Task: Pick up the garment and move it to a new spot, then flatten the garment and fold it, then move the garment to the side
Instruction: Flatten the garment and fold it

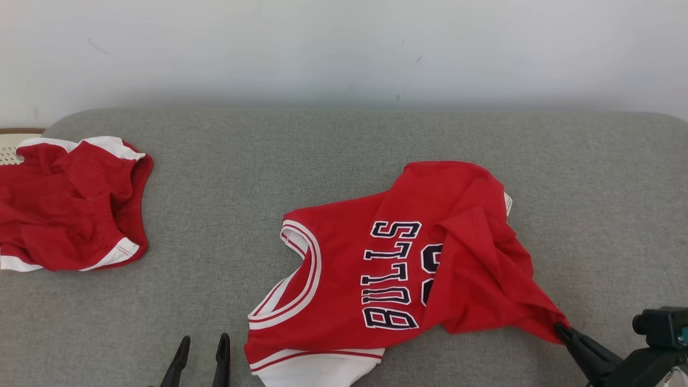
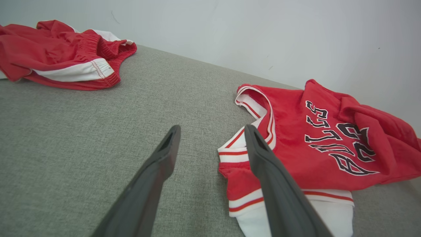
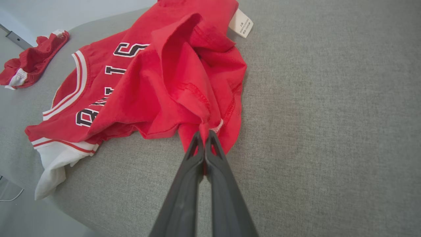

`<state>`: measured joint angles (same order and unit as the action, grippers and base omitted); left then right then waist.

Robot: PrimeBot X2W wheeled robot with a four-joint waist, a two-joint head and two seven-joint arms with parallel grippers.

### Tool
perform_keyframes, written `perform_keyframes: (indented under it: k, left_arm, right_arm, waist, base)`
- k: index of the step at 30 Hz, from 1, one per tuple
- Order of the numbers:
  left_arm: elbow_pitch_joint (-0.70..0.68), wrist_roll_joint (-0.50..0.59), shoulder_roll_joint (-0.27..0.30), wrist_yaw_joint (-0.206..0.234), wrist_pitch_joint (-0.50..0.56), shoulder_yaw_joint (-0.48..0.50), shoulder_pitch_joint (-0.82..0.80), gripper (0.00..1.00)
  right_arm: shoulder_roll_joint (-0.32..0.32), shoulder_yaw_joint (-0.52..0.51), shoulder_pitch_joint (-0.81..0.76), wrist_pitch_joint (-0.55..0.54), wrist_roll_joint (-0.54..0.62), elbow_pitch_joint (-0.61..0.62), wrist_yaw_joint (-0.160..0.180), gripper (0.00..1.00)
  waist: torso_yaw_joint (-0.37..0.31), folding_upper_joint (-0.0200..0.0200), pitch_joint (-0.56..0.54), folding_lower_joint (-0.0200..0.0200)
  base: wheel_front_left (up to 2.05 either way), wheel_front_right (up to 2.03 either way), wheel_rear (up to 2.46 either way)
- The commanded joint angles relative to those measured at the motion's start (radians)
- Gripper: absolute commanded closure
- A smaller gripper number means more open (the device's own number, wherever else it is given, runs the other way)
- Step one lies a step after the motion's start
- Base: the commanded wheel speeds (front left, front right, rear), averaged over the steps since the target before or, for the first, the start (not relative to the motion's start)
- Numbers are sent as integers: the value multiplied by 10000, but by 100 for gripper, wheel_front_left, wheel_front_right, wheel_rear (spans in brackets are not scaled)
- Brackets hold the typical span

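Observation:
The garment [image 1: 398, 258] is a red basketball jersey with dark "BULLS" lettering and white trim, lying partly bunched on the grey cushioned surface [image 1: 226, 204]. My right gripper [image 1: 561, 325] is shut on its lower right hem corner, pulling the cloth into a point; the right wrist view shows the pinched hem at the gripper [image 3: 204, 131] and the jersey [image 3: 158, 79] beyond. My left gripper [image 1: 203, 344] stands open just left of the jersey's armhole, holding nothing. In the left wrist view its fingers [image 2: 164, 158] straddle bare surface beside the jersey [image 2: 315, 144].
A pair of red shorts with white trim [image 1: 70, 209] lies crumpled at the far left of the surface [image 2: 62, 56]. A pale wall [image 1: 344, 48] runs behind. The surface's front edge drops off at lower left in the right wrist view.

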<state>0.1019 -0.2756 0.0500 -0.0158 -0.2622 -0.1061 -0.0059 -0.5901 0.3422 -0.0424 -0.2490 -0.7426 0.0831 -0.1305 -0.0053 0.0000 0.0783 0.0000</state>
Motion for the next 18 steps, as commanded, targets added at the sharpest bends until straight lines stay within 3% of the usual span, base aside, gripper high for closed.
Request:
perform_keyframes:
  k: [1, 7, 8, 10, 18]
  left_arm:
    - [63, -60, 7, -14, -33, 24, -42, 0]
    - [116, 25, 6, -65, -33, 153, 95, 0]
    - [129, 35, 6, -78, -34, 174, 111, 0]
    - [154, 52, 7, -109, -34, 201, 133, 0]
    - [168, 109, 6, -145, -34, 293, 248, 0]
  right_arm:
    - [-172, 21, -142, -108, -147, -2, -3, 100]
    - [-418, 117, -254, -601, -738, -310, -5, 100]
    - [-392, 72, -203, -527, -693, -388, -5, 94]
    - [-347, -28, -132, -273, -508, -567, -3, 0]
    - [-37, -633, 115, 1460, 902, -917, -5, 0]
  waist:
    - [20, 0, -8, 0]
    - [57, 0, -99, 0]
    - [64, 0, -126, 0]
    - [77, 0, -182, 0]
    - [81, 0, -336, 0]
  base:
    - [0, 0, 0]
    - [0, 0, 0]
    - [0, 0, 0]
    - [0, 0, 0]
    - [0, 0, 0]
